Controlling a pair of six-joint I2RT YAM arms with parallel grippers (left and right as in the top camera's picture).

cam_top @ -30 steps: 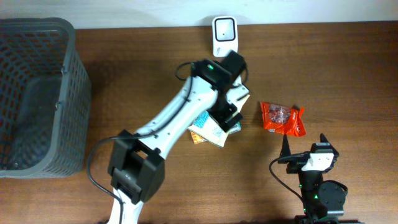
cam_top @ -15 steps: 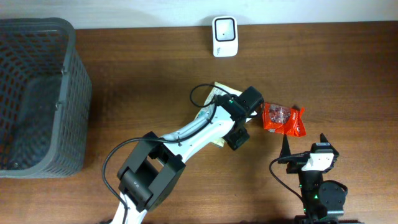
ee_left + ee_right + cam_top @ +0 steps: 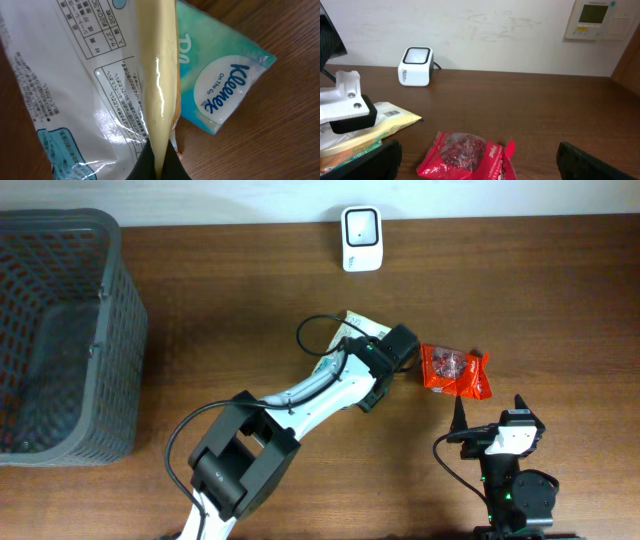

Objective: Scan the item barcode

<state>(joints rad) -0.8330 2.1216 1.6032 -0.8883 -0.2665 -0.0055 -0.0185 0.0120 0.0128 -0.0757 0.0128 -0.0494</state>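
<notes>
Left end effector (image 3: pixel 158 164) on packet (image 3: pixel 155 75) edge.

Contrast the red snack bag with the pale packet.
The red snack bag lies free on the table; the pale packet is pinched by the left hand. The red snack bag is bright red; the pale packet white and cream, densely printed. Both are glossy plastic pouches.
</notes>
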